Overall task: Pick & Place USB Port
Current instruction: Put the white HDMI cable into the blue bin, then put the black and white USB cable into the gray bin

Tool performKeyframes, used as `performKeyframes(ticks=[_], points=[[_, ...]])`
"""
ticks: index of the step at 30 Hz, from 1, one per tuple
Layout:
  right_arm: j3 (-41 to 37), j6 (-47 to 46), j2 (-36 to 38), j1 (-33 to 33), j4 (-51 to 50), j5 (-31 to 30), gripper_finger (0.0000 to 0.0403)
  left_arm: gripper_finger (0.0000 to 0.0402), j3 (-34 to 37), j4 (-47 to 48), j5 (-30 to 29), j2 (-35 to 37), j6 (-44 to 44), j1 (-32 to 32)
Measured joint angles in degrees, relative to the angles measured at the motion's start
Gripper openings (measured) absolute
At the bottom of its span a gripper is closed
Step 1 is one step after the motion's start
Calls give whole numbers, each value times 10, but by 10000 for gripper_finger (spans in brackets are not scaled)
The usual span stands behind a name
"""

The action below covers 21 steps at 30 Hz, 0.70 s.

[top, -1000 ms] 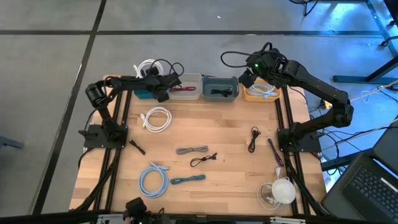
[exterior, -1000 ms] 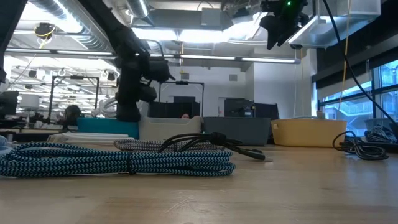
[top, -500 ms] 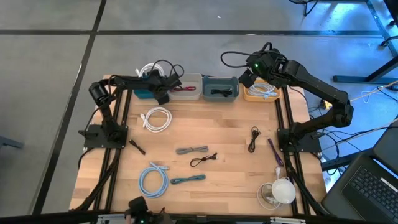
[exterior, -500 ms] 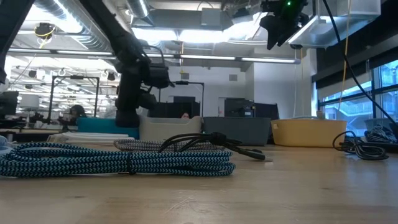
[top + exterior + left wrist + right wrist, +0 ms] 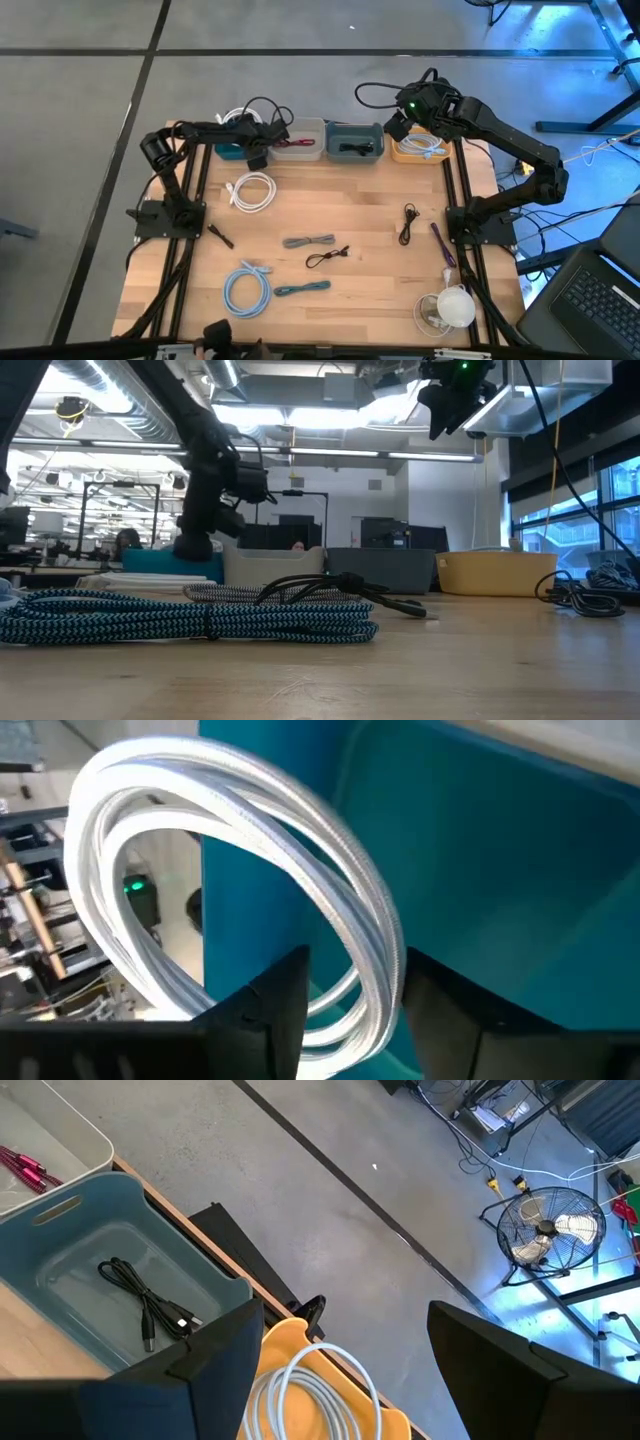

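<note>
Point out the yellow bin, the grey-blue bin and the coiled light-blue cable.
yellow bin (image 5: 403,153), high view, near rim.
grey-blue bin (image 5: 354,131), high view, far rim.
coiled light-blue cable (image 5: 246,291), high view, coil's loop.

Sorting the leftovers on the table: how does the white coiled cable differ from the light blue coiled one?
The white cable lies near the far bins; the light blue cable lies near the front edge. The white one is a neat round loop; the light blue coil is looser, an end sticking out. Both rest on the table, untouched.
</note>
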State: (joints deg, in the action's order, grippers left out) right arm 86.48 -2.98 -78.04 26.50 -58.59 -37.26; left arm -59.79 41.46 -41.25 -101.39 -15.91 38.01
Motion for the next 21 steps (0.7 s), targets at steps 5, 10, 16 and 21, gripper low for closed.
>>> performKeyframes(ticks=[5,10,16,21], points=[[0,0,0,0,0,0,284,159,1,13,15,12,2,-9],[0,0,0,0,0,0,284,161,1,12,64,30,2,-11],[0,0,0,0,-1,0,284,158,1,32,115,50,-3,-11],[0,0,0,0,-1,0,284,157,1,35,125,91,-3,-11]])
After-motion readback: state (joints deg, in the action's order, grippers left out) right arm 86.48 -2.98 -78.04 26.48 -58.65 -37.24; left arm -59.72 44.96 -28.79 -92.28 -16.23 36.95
